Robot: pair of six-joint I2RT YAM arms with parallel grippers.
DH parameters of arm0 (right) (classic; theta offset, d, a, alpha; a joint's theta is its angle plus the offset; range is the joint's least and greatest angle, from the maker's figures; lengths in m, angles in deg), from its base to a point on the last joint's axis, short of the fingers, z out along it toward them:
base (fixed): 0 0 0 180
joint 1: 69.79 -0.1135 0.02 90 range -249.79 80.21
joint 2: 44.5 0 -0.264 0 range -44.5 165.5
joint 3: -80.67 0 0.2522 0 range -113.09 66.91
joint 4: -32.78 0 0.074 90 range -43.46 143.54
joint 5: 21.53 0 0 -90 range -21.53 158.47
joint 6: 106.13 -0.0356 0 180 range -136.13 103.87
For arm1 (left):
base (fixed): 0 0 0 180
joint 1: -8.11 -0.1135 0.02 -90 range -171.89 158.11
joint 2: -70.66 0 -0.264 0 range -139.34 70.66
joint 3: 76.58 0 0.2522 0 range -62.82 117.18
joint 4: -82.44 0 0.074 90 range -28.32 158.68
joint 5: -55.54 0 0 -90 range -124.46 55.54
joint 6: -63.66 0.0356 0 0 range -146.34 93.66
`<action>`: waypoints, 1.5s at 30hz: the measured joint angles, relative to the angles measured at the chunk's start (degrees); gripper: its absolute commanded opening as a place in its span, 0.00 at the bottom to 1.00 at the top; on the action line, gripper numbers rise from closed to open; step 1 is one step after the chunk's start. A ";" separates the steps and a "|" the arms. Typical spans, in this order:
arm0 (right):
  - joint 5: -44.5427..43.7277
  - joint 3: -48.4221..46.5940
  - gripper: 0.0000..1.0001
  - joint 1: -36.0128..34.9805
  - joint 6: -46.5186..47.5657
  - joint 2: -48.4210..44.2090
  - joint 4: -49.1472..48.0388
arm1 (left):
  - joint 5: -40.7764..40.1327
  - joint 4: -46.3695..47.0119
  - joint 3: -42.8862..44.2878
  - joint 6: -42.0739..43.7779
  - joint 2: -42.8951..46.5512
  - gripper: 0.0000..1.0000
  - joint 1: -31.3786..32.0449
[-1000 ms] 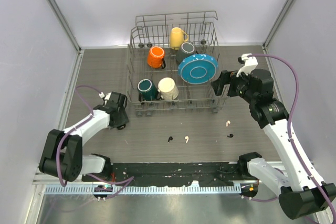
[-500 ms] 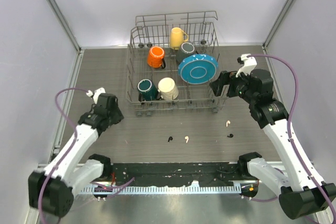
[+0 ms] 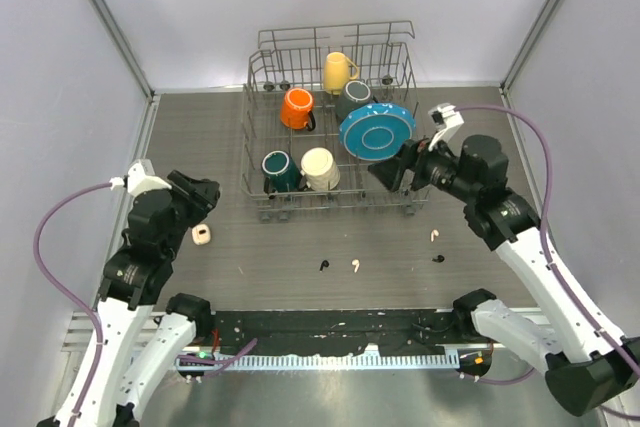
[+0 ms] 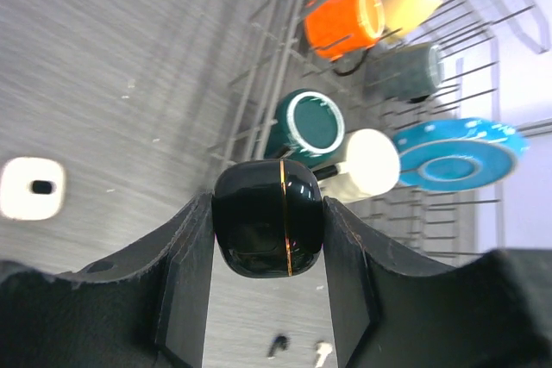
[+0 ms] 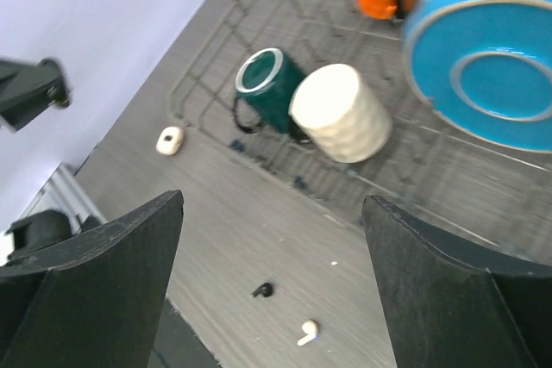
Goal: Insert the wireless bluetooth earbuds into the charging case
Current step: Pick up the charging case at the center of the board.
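Well left of the dish rack [image 3: 330,127], out beyond its front-left corner: left fingers [image 4: 185,282] clamped on a glossy black charging case [image 4: 267,234] with a thin gold seam, held clear of the tabletop [image 3: 200,137].

Slightly farther from the rack, but also left of it and forward of its front edge: a white charging case [image 3: 201,235] lying flat, with a small dark mark on its upper face.

Inside the rack, from its left end to its right:
- an orange mug [image 3: 297,107] at the back-left
- a teal mug [image 3: 278,169] and a cream mug [image 3: 320,168] side by side along the front
- a yellow mug [image 3: 338,71] and a grey mug [image 3: 352,97] at the back
- a blue plate [image 3: 377,130] leaning at the right

In front of the rack, loose on the tabletop and outside either case:
- a black earbud [image 3: 323,266] with a white earbud [image 3: 355,266] just beside it, forward of the rack's middle
- a second white earbud [image 3: 434,235] and a second black earbud [image 3: 438,259], close together, forward of its front-right corner

At the rack's right end, over that front-right corner: right fingers [image 5: 112,273] spread wide, nothing between them.
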 measured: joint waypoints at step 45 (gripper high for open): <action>-27.56 8.22 0.64 -38.86 4.28 31.21 -54.58 | -4.28 36.70 -11.78 -23.58 -12.61 0.00 18.93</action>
